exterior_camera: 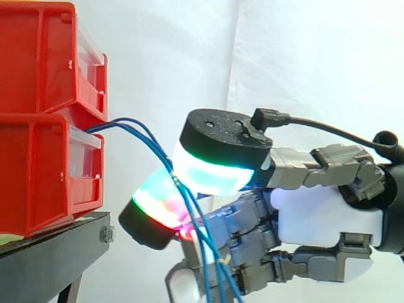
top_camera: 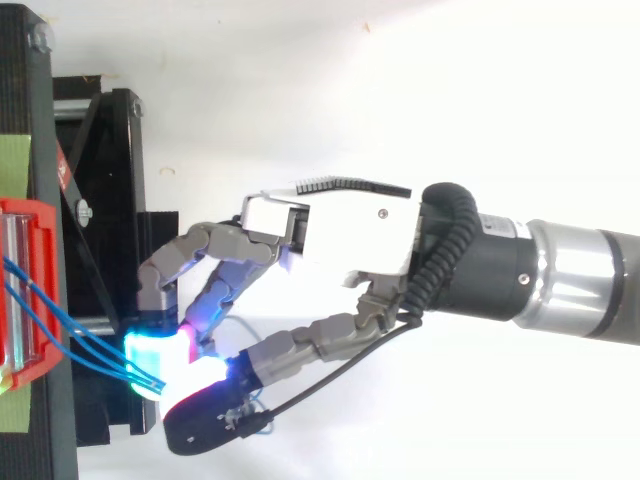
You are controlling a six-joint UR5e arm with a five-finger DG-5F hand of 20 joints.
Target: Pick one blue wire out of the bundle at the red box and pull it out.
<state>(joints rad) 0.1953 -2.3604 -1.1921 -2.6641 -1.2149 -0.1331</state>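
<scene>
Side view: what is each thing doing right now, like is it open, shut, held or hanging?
hand: shut, its glowing pads pinching the blue wires.
blue wires: held by the pads, hanging down below them.
red boxes: stacked two high, wires coming out of the lower one.
black stand: upright, carrying the boxes.

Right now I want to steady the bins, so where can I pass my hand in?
Free: above the hand, in front of the upper bin. Crowded: between the lower bin and the fingertips, where the pinched wires run.
</scene>
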